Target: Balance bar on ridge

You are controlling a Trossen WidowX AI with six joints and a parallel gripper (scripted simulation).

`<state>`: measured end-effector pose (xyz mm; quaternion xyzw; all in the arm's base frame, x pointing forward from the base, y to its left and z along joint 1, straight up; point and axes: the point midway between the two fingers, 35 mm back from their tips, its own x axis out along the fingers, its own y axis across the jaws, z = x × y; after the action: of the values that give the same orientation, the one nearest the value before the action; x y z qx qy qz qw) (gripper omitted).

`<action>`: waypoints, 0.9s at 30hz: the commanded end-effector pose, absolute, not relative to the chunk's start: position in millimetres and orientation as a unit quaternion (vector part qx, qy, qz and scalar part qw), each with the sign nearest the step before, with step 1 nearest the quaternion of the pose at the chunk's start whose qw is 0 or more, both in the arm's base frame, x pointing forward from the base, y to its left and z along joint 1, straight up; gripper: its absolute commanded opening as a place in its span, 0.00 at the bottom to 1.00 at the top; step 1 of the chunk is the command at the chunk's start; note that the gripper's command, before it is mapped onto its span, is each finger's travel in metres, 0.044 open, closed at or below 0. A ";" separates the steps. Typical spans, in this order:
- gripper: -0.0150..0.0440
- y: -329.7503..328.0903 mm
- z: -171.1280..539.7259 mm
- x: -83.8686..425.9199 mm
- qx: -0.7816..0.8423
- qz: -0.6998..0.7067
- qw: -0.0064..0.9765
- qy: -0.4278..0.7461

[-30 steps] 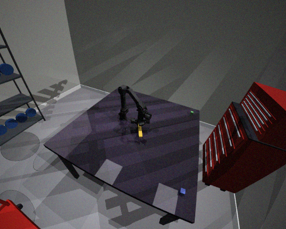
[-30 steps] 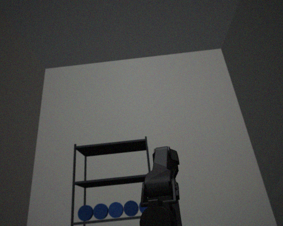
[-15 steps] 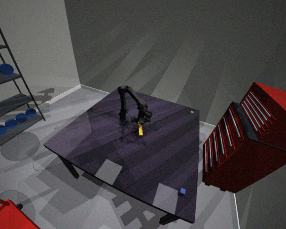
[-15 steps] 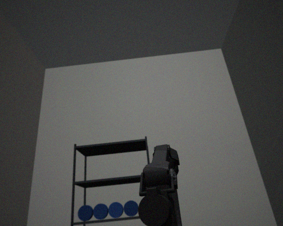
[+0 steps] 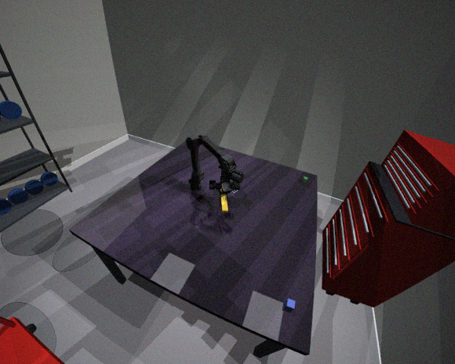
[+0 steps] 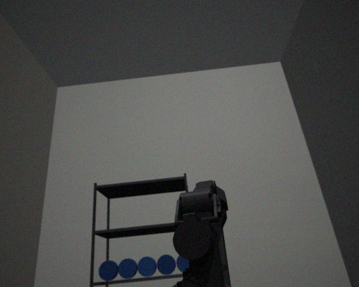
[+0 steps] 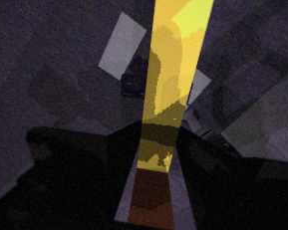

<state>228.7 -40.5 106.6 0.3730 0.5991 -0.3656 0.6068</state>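
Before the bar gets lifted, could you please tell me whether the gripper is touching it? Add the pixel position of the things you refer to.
Touching: the wrist view shows the gripper's (image 5: 223,192) (image 7: 159,133) fingers against both sides of the yellow bar (image 5: 224,204) (image 7: 171,64).

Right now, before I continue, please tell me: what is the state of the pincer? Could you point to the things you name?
Pincer (image 5: 223,191) (image 7: 158,126): closed on the yellow bar (image 5: 224,204) (image 7: 169,64), holding it between its two fingers.

Dark table (image 5: 150,235) with blue, green cubes (image 5: 290,303)
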 end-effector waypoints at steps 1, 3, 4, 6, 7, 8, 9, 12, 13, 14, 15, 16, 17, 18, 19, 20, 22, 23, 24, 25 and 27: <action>0.25 -41.2 117.6 229.2 0.372 -0.364 0.612 0.596; 0.25 -41.1 122.7 228.6 0.371 -0.364 0.612 0.596; 0.25 -41.1 125.3 228.2 0.371 -0.364 0.612 0.596; 0.25 -41.0 130.4 227.4 0.371 -0.364 0.612 0.596; 0.25 -40.9 133.0 227.0 0.371 -0.364 0.612 0.596; 0.25 -40.9 135.5 226.5 0.371 -0.364 0.612 0.596; 0.25 -40.8 138.1 226.0 0.371 -0.364 0.612 0.596; 0.25 -40.6 145.4 224.4 0.371 -0.364 0.612 0.596; 0.25 -40.1 145.4 224.8 0.372 -0.365 0.611 0.595; 0.25 -38.8 145.5 225.8 0.375 -0.369 0.609 0.593; 0.25 -36.5 145.8 227.4 0.381 -0.374 0.606 0.590; 0.25 -33.7 146.0 229.4 0.388 -0.381 0.601 0.585; 0.25 -30.8 146.3 231.3 0.395 -0.387 0.597 0.581; 0.25 -27.9 146.5 233.1 0.402 -0.394 0.592 0.577; 0.25 -25.0 146.7 234.9 0.409 -0.400 0.588 0.572; 0.25 -22.0 147.0 236.6 0.416 -0.407 0.583 0.567; 0.25 -15.8 147.4 240.0 0.429 -0.419 0.573 0.558; 0.25 -12.6 147.6 241.6 0.436 -0.426 0.568 0.553; 0.25 -9.3 147.8 243.1 0.443 -0.432 0.563 0.548; 0.25 -6.0 148.0 244.6 0.450 -0.439 0.557 0.543; 0.25 0.8 148.3 247.5 0.463 -0.451 0.546 0.532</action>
<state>243.4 -5.7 145.7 0.4480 0.5465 -0.4377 0.5560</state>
